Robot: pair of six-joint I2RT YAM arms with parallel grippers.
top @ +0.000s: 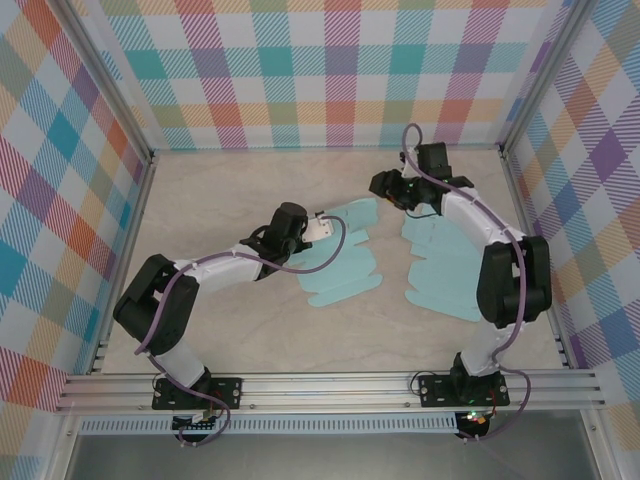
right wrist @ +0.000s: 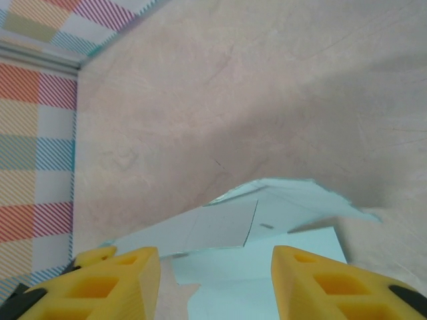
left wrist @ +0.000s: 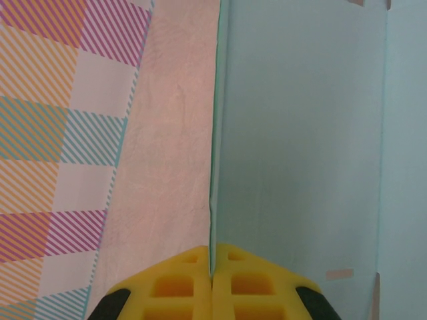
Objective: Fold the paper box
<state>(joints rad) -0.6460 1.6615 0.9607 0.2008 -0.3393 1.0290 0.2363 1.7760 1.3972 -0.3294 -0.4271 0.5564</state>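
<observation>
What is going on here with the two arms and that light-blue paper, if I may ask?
The robot is folding a paper box, a light-blue cut-out lying mostly flat on the table. The left pincer is shut on the edge of one panel, holding it raised. The right pincer hangs open above the sheet, gripping nothing. No box shape has formed yet.

Left arm [top: 220,268] and right arm [top: 470,215]: white links, black joints, purple cables; yellow fingers [right wrist: 110,283] with moulded square hollows.
</observation>
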